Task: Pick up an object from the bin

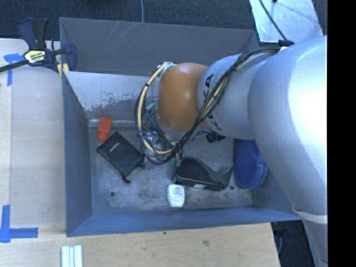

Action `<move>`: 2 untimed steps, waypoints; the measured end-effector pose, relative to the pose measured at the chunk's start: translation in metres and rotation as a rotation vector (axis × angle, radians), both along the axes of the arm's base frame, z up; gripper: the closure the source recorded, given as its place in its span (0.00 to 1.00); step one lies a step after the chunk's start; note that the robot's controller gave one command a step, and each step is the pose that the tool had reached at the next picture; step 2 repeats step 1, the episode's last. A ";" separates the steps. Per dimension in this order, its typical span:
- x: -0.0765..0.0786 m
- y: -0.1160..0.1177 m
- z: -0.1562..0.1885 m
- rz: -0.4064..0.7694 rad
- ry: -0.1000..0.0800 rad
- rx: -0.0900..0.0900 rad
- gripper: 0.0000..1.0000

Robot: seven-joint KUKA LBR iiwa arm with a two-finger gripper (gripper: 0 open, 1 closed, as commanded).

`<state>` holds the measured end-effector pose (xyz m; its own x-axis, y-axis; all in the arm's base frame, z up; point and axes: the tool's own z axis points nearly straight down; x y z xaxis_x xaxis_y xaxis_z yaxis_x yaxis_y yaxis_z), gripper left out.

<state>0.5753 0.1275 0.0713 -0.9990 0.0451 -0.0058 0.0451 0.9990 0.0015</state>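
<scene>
- Grey bin, a few loose things on its floor.
- Gripper near centre, buried under orange cover and cables; opening impossible to tell, nothing seen held.
- Black flat case close by at 8 o'clock, long axis 10 to 4; probably nearest.
- Black wedge-shaped thing at 4 o'clock.

Arm over bin, nr black wallet.

Bin contents, counted:
- small orange block: 1
- flat black rectangular case: 1
- elongated black object: 1
- small white labelled container: 1
- rounded blue object: 1

Total visible: 5. The arm covers part of the bin floor.
</scene>
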 end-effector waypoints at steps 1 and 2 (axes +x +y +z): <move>-0.040 0.034 0.130 0.020 -0.004 0.002 1.00; -0.040 0.034 0.130 0.020 -0.004 0.002 1.00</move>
